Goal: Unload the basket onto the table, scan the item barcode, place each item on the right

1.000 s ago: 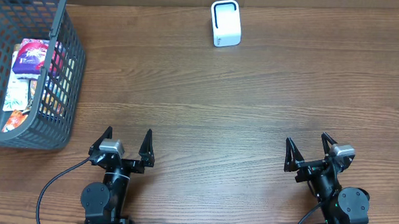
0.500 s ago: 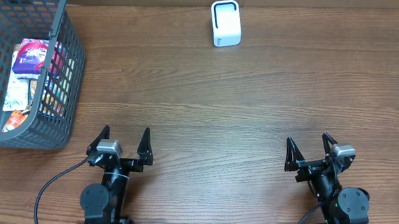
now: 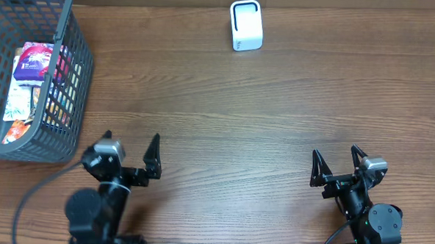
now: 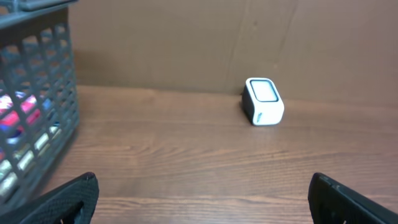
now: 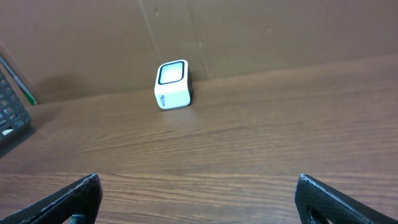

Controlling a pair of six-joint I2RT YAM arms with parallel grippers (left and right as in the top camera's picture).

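- Packets [image 3: 35,61], seemingly snacks, lie inside grey basket [image 3: 75,94] at left of tabletop [image 3: 240,108]
- White scanner [image 3: 246,25] stands at far edge
- Left end effector [image 3: 130,146] and right end effector [image 3: 334,158] gape wide, empty

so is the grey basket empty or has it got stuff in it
Not empty: the grey plastic mesh basket holds several colourful packets, seen through its open top in the overhead view.

This looks like a shop checkout bench: a barcode scanner [image 3: 246,25] stands ahead of the jaws, a shopping basket [image 3: 78,86] of packets [image 3: 30,64] to their left.
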